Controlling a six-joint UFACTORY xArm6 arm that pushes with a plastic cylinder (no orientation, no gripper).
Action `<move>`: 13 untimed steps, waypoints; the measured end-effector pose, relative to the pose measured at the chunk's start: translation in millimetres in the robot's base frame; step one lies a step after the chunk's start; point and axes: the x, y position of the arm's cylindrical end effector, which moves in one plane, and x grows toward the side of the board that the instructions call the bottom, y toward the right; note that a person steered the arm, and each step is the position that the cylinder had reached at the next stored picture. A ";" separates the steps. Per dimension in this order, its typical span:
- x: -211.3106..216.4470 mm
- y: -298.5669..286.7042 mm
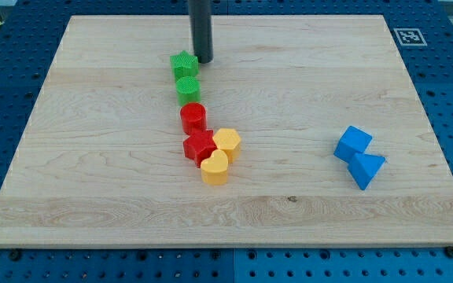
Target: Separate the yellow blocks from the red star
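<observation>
The red star (199,146) lies near the board's middle. A yellow hexagon block (227,143) touches its right side. A yellow heart-like block (215,167) touches its lower right. A red cylinder (193,117) sits just above the star. My tip (203,60) is near the view's top, just right of a green star block (183,64), well above the red star and the yellow blocks.
A green cylinder (188,90) sits between the green star and the red cylinder, so the blocks form a near-vertical chain. Two blue blocks, a cube (354,143) and a wedge (366,168), touch each other at the right. The wooden board (93,173) lies on a blue pegboard.
</observation>
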 end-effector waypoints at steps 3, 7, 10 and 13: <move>4.3 99.2; 144.6 59.7; 179.1 59.7; 170.3 69.9</move>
